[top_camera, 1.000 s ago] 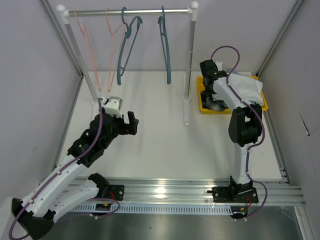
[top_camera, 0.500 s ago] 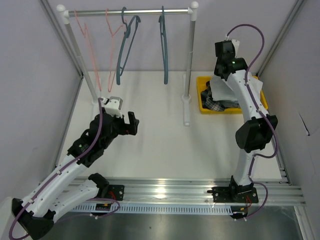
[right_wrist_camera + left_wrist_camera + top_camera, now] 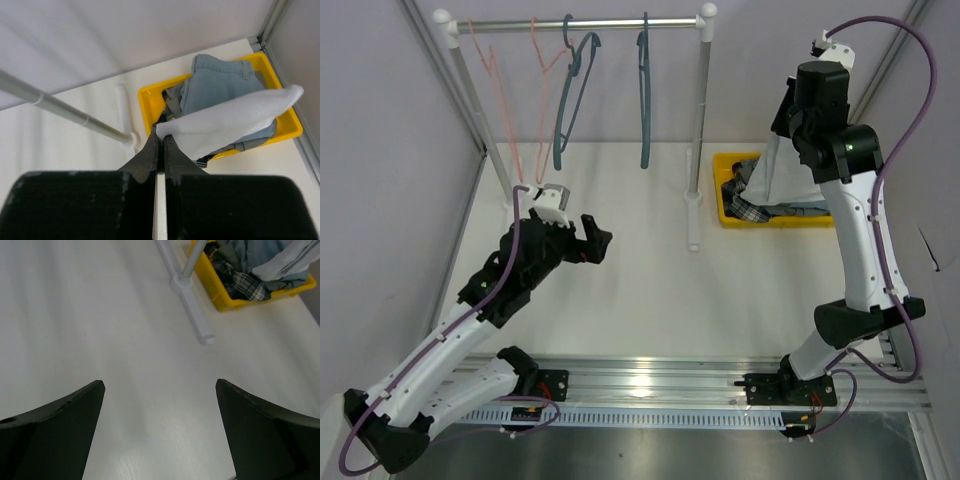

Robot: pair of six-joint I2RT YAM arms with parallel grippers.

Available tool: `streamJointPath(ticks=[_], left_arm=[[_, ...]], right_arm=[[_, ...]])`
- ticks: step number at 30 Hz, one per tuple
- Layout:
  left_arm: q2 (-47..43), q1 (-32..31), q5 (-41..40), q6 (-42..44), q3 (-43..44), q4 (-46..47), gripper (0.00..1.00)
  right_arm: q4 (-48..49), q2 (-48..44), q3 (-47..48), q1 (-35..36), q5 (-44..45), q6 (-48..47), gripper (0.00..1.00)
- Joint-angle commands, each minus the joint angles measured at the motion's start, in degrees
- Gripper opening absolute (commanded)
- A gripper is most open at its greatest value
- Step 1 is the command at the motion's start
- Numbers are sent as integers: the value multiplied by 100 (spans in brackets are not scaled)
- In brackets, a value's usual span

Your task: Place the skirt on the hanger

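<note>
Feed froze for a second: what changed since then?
The right gripper, shut on the white skirt, rose from the yellow bin, lifting the skirt up. The left gripper shifted slightly, open as before. The rightmost hanger swung a little; the rack is unchanged.

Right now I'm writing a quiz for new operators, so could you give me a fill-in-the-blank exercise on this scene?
1. The garment pinched by the right gripper is ____ in colour.
2. The bin holding the other clothes is ____.
3. The jaws of the left gripper stand ____.
4. The rail carries ____ hangers in all.
Missing words: white; yellow; open; four.
</note>
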Motion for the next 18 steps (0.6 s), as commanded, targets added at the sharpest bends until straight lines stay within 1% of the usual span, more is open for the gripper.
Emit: streamJointPath(ticks=[1,5,6,8,9,11,12,14,15,18], left_arm=[[78,-24,361,-522,-28,766,100],[184,-182,300,-830,-372,1801,99],[210,-313,247,-822,-442,1979,99],[298,-498,159,-760,-671,2400,99],[341,-551,168,-734,-732,2794,99],[561,-717,229,-629,-882,3139,99],[762,-779,238,-585,-943,3428,99],[965,-1059,160,-409,-1005,3711,99],[1070,-1131,107,-348,-1023,3973,99],[1527,-1368,36,-102,-1023,4309,99]], right_arm=[[-179,-418,266,234,-214,18,0],[-372,-857,47,462,-249,106,0],[-381,-1085,-32,497,-258,123,0],[-364,-1314,-190,542,-363,211,0],[-363,-1420,-356,542,-485,229,0],[-381,-1675,-507,542,-635,334,0],[-390,-1798,-629,550,-845,361,0],[-425,-1895,-753,568,-1040,422,0],[-434,-1948,-875,585,-1188,448,0],[-469,-2150,-982,638,-1409,493,0]])
